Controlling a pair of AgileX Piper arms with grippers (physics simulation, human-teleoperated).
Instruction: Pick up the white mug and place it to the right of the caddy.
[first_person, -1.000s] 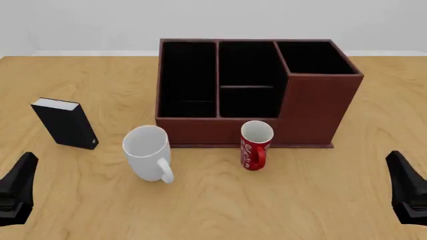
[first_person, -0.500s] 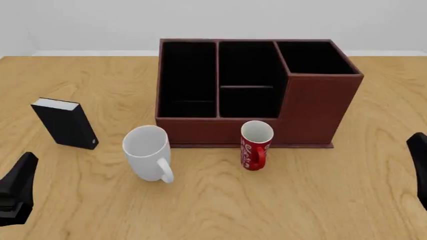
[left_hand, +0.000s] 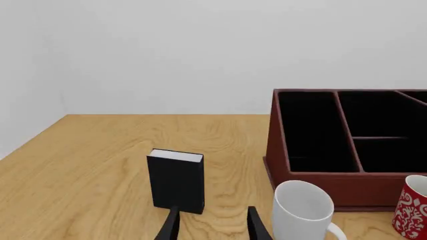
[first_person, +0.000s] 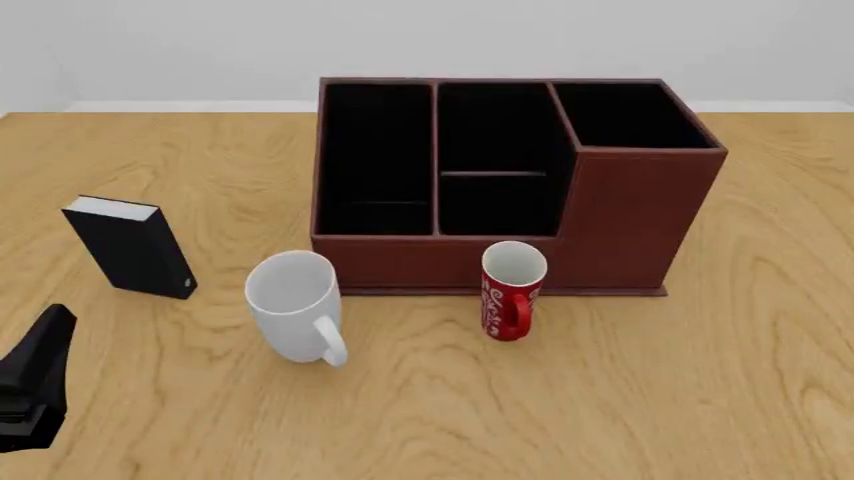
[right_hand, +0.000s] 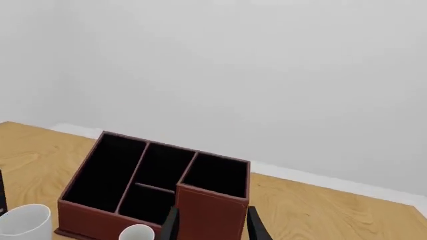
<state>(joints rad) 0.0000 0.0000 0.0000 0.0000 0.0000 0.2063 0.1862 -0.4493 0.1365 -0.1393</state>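
The white mug (first_person: 294, 305) stands upright on the table (first_person: 667, 380), handle toward the camera, just in front of the caddy (first_person: 507, 180), left of the red mug (first_person: 511, 290). Its base is cut off in the left wrist view. Left gripper (left_hand: 212, 225) and right gripper (right_hand: 212, 223) both gape empty; only fingertips show.

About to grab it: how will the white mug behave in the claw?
The white mug looks rigid and glossy, so it is probably slippery. It stands upright on a flat base, so a low push likely slides it, a high one may tip it. Its loop handle may swing it off-centre.
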